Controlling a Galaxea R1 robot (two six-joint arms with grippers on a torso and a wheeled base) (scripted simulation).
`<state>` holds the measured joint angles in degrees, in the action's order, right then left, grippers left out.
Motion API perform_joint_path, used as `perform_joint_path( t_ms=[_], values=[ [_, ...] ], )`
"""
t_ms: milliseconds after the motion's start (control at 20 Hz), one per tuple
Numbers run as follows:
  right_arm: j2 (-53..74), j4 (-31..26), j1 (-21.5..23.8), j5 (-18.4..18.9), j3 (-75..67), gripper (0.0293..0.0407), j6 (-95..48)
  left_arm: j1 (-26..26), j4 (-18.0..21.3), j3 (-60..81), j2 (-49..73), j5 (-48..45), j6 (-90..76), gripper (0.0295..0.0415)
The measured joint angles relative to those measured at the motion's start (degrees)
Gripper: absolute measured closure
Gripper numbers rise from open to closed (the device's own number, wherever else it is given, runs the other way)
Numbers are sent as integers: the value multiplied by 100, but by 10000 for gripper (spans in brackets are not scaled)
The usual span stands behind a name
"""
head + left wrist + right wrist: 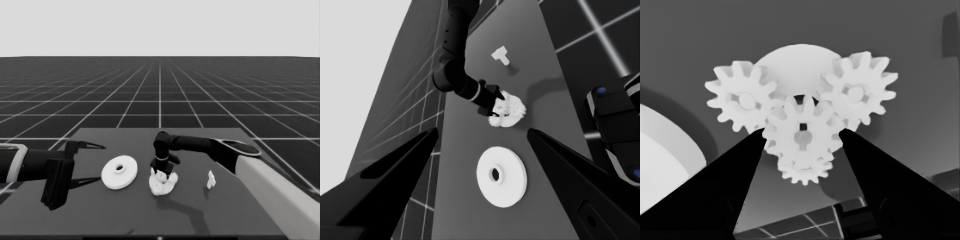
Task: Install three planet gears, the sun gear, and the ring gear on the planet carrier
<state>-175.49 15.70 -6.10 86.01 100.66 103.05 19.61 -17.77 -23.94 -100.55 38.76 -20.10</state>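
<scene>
The right gripper (161,172) hangs directly over the smaller round part (163,185), its fingers (715,200) spread on either side of the middle gear (801,134) of the four gears (742,100) on that part; whether they touch it I cannot tell. The larger round part (119,172) lies just beside it. Farther beyond that part, the left gripper (85,162) waits with fingers wide apart, holding nothing. The thin white piece (211,180) stands on the smaller part's other side.

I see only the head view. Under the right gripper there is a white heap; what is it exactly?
Observer: The right wrist view shows four small gears on the smaller round part.
Operator: How are they arranged?
Observer: Three stand around, and the middle gear is still above them; the right gripper is at that one.
Operator: And the small white thing farther right?
Observer: The left wrist view shows the thin white piece is T-shaped.
</scene>
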Motion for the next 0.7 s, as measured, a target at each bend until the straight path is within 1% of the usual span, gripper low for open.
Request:
perform_joint_path(
  t_ms=[700],
  values=[
    [0,0,0,0,0,391,840,0,0,0,0,0,0,326]
  ],
)
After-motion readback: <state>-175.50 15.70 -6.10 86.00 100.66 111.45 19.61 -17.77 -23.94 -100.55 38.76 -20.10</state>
